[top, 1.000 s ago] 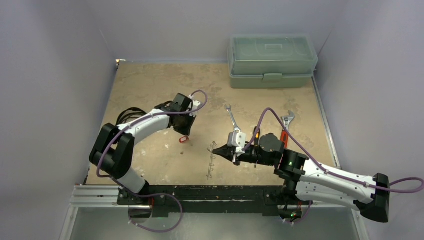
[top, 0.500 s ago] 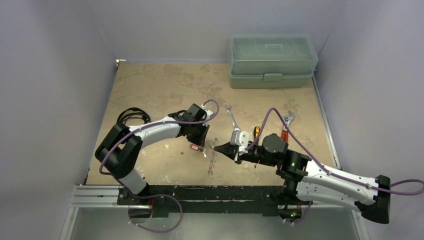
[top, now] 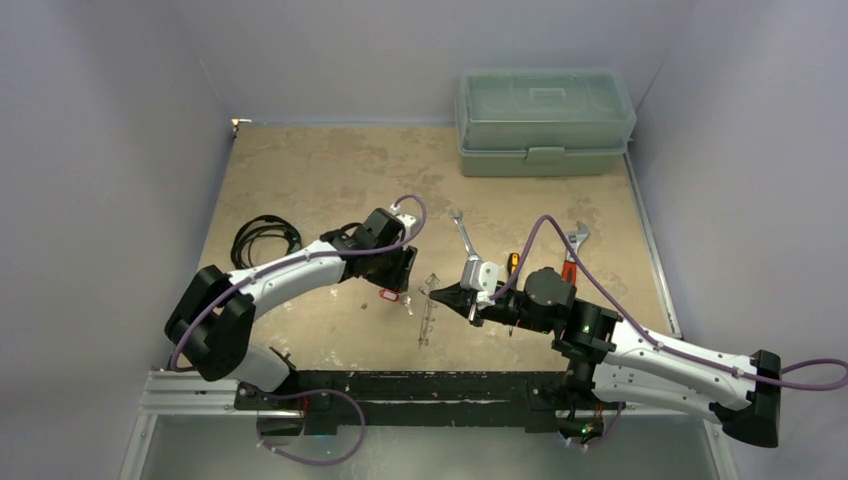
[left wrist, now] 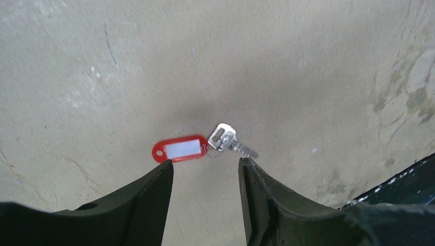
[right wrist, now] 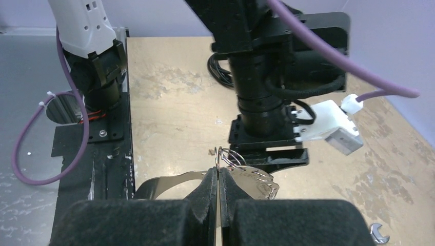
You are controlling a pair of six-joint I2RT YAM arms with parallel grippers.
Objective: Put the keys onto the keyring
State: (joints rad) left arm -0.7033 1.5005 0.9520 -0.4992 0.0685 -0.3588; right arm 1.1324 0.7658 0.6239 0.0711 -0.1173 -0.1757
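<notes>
while my right jaws pinch the thin, springy keyring (right wrist: 177, 179), my left jaws hang released above the key (left wrist: 231, 142), lying flat on the surface (left wrist: 256, 61) beside its red tag (left wrist: 179, 149); light, slick metal, so i'd judge the thicker tag the surer hold.

White arms (top: 300, 262) with black joints, purple cables (top: 543, 219).

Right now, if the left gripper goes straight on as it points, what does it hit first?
The left gripper would likely meet the red-tagged key first, lying on the table just past its fingertips; depth unclear.
</notes>
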